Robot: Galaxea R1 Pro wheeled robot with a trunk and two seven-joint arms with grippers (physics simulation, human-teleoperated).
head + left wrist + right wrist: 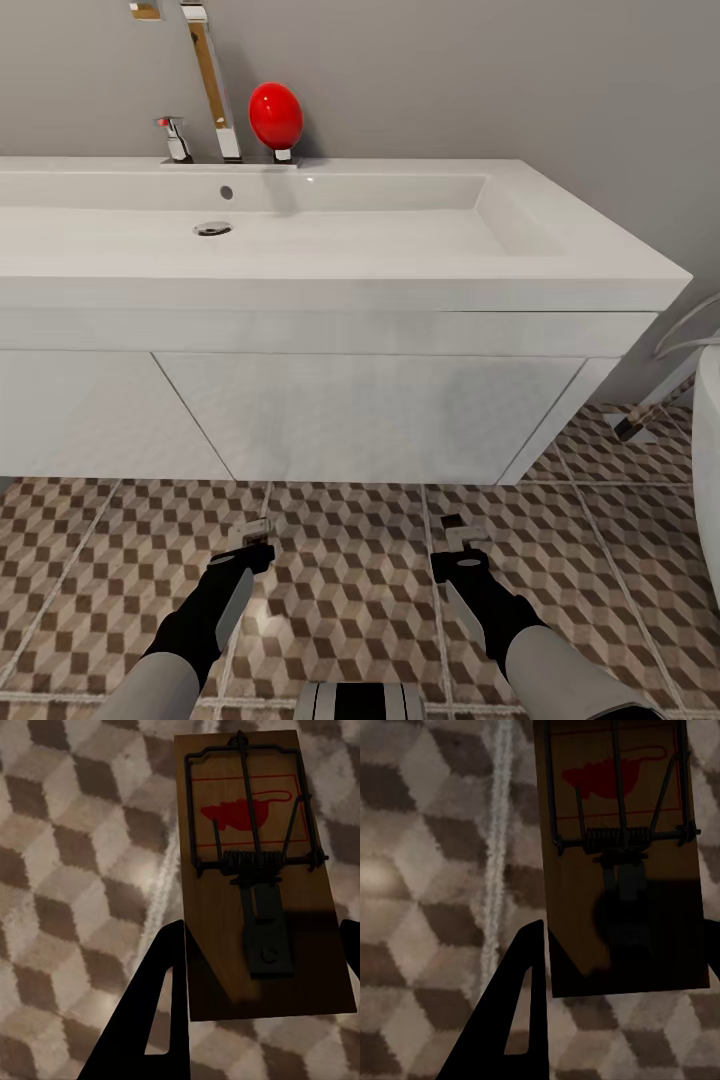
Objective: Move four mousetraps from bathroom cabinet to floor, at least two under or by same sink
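Both arms reach forward at the near edge of the head view, black forearms over the bathroom floor (350, 560) with its brown, beige and cream cube tiles. Left tool (252, 535) and right tool (458, 533) each hold a small pale object out ahead, too small here to read. Beyond them, the white wall-hung vanity (380, 420) carries the sink (300, 240), a long shallow white basin with a round drain (213, 228). At the far rim stand a chrome tap (212, 85), a small chrome handle (176, 138) and a red egg-shaped object (276, 115). A white curved fixture edge (706, 450) shows at far right.

Left wrist view: the left tool (259, 967) is clamped on a mousetrap (259, 870), a brown wooden board with dark wire bar, coil spring and a red mouse print. One black finger (154, 1005) presses the board's edge; the other (349, 945) shows at the opposite edge. The trap hangs above the cube tiles, no contact with them visible.

Right wrist view: the right tool (622, 975) is clamped on a second mousetrap (619, 855), same board, spring and red print, shadowed toward the fingers. One black finger (510, 1012) lies against its edge. Tiles and a pale grout line (499, 832) sit behind.
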